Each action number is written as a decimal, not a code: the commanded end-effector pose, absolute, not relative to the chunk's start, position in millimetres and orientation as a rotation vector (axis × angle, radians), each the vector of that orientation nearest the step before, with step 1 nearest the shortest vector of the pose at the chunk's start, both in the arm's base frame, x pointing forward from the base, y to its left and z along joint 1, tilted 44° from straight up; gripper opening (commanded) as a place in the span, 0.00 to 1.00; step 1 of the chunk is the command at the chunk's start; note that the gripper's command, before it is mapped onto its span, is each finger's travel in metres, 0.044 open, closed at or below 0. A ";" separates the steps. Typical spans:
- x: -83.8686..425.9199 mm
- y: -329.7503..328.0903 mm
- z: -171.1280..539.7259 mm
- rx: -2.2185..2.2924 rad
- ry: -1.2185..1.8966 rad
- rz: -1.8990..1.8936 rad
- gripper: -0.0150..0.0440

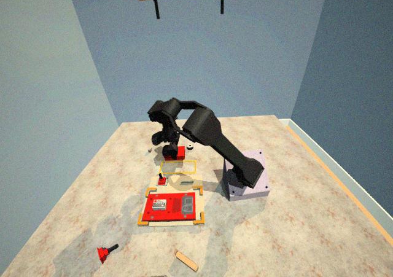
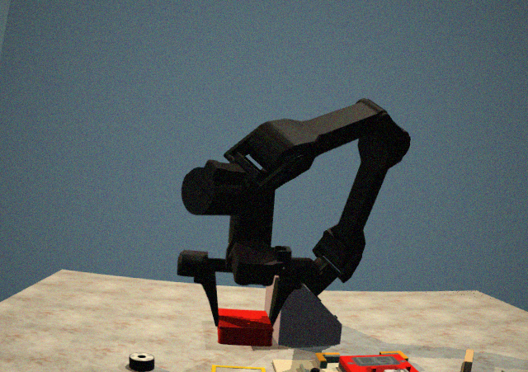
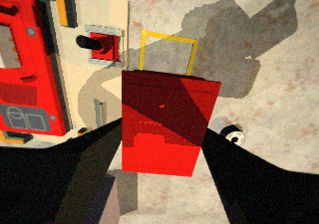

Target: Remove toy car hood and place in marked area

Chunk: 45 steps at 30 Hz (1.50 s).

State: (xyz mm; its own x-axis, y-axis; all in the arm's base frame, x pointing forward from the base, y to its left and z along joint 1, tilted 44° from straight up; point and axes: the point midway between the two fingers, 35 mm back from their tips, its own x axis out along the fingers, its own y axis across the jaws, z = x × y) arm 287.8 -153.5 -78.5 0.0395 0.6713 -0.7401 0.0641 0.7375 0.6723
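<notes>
The red box-shaped hood (image 1: 181,152) (image 2: 244,335) (image 3: 157,159) is off the car and level. My gripper (image 2: 244,323) (image 3: 162,125) is shut on it, one finger at each side, and holds it low over the table. The marked area is a yellow outline (image 1: 195,166) (image 2: 238,367) (image 3: 170,37). In the wrist view the hood covers the outline's near part; in the top view the hood appears just behind the outline. The flat red car body (image 1: 171,215) (image 2: 360,368) (image 3: 40,60) lies on a cream base with orange corner brackets. The exact gap under the hood is unclear.
A black-and-white wheel (image 1: 190,147) (image 2: 141,363) (image 3: 234,136) lies near the hood. A red piece with a black lever (image 1: 161,181) (image 3: 111,47) stands on the cream base near the outline. A similar piece (image 1: 102,254) and a wooden block (image 1: 186,261) lie toward the front.
</notes>
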 end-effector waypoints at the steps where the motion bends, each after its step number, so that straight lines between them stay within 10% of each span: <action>1: 288.2 -151.2 -80.9 0.640 1.477 0.515 0.25; 45: 290.2 -132.2 -102.2 0.640 1.477 0.515 0.25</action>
